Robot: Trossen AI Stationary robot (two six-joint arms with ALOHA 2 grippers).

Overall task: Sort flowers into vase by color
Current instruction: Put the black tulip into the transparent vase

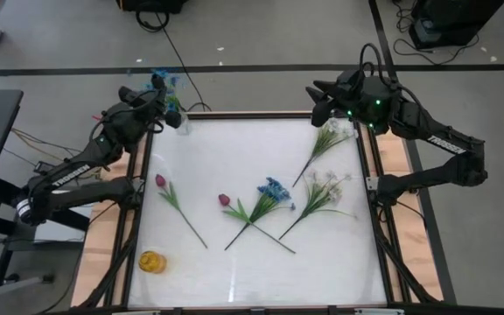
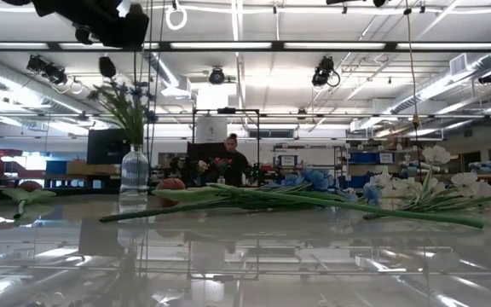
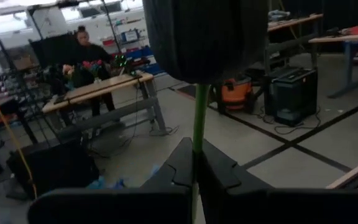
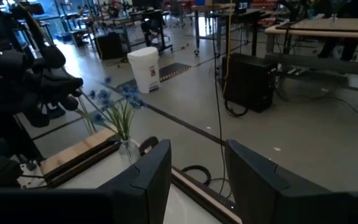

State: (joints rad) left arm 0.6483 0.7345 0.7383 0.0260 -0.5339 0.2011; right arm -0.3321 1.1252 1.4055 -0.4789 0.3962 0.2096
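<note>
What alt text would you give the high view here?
Seen from above, the left gripper holds a dark tulip over a glass vase at the table's far left corner. The right gripper waits open at the far right; five flowers lie on the table.

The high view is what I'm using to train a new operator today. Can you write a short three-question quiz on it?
1. True or false: the left gripper is over the glass vase at the table's far left corner.
2. How many white flower sprays lie on the table?
3. Which lies nearest the yellow object? A) blue flower B) left pink tulip C) middle pink tulip

Key: 1 true; 2 two; 3 B.
</note>
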